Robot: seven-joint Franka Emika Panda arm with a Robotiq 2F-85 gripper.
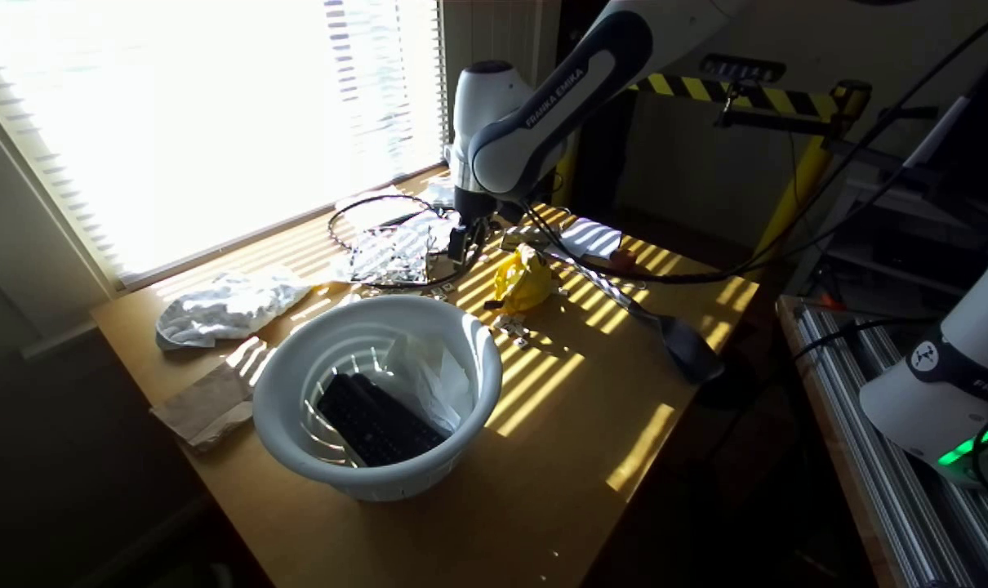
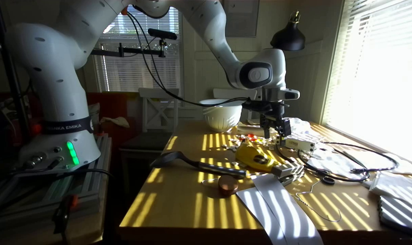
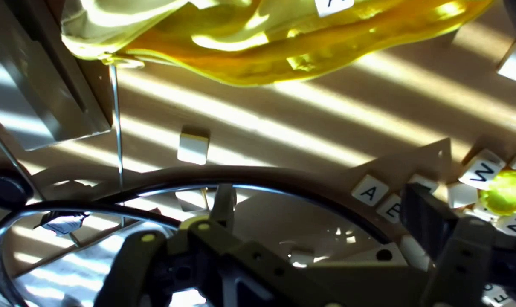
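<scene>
My gripper (image 3: pixel 322 207) is open, with its two fingers well apart; in an exterior view it (image 2: pixel 276 132) hangs low over the table. A white power strip (image 2: pixel 299 145) with a black cord lies just beneath and beside it. In the wrist view the strip's end (image 3: pixel 388 255) shows low between the fingers, and the cord (image 3: pixel 283 185) curves across past both. Whether a finger touches the strip, I cannot tell. White letter tiles (image 3: pixel 370 190) lie by one finger. A yellow pouch (image 3: pixel 249 51) lies near, also visible in both exterior views (image 1: pixel 528 284) (image 2: pixel 255 158).
A white basket (image 1: pixel 278 433) holding a black keyboard (image 1: pixel 380 425) stands on the table (image 1: pixel 543 490). A black spatula (image 2: pixel 192 163), a copper-coloured round object (image 2: pixel 227 185), papers (image 2: pixel 281 204), a wire (image 2: pixel 315 204) and white cloth (image 1: pixel 224 306) lie around. A sunlit window (image 1: pixel 216 106) borders the table.
</scene>
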